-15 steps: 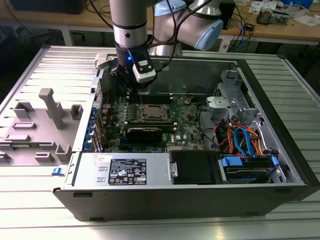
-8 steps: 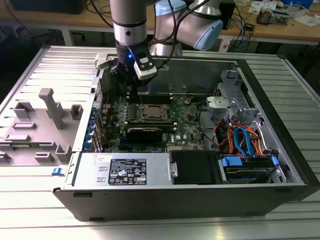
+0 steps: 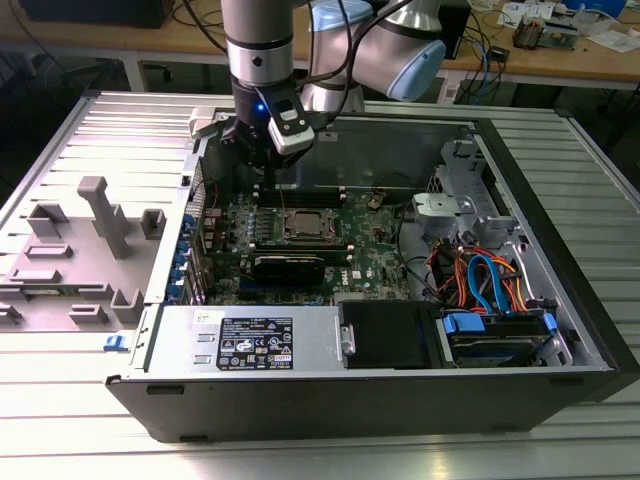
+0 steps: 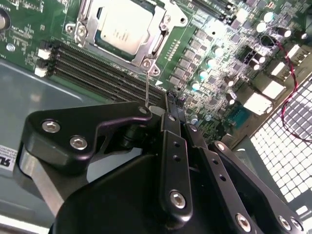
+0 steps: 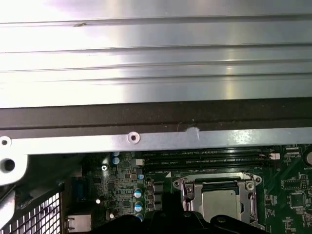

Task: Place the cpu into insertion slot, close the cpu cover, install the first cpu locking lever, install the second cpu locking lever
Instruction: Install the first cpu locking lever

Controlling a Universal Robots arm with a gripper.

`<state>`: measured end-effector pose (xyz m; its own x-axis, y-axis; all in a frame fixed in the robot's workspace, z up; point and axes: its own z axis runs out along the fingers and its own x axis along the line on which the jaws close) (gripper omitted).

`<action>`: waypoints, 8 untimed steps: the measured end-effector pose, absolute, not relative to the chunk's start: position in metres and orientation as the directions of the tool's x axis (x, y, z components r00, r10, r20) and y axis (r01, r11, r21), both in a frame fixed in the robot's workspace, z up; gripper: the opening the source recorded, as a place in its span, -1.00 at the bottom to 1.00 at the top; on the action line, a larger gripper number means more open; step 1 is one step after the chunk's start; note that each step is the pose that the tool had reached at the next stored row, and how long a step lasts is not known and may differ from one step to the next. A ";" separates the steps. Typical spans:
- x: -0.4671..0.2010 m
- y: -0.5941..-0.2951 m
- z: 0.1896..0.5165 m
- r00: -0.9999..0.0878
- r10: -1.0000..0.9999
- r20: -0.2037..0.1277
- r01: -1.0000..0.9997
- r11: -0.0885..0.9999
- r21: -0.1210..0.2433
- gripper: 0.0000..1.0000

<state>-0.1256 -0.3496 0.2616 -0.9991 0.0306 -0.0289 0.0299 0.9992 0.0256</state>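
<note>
You're on the first locking lever, by my reading. The cpu (image 4: 122,27) sits flat inside the insertion slot (image 4: 156,69), and the cpu cover (image 4: 158,41) lies down around it, its window framing the chip's grey top. The thin wire locking lever (image 4: 146,85) stands upright from the corner of the insertion slot nearest the long black memory slots (image 4: 97,66). Your pincer (image 4: 174,100) hovers above that same corner, just off the insertion slot on the memory-slot side. Its fingers are drawn together, with nothing that I can see between them. The lever's upper end runs behind the pincer's black link, so I cannot tell whether the two touch.

To do this well, I'd bear on the lever with the side of a finger, high on the wire. Sweep it in an arc toward the insertion slot's edge, not straight down. Watch that the cover does not lift, and that the wire ends lying flat along the insertion slot
</note>
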 end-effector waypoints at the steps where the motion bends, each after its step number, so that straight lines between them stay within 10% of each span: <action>1: -0.126 -0.349 0.262 -0.999 0.025 -0.029 0.025 0.999 0.026 -0.79; 8: -0.120 -0.346 0.262 -1.000 0.012 -0.029 0.011 1.000 0.026 -0.79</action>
<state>-0.1204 -0.3456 0.2615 -0.9995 0.0120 -0.0289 0.0113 0.9996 0.0255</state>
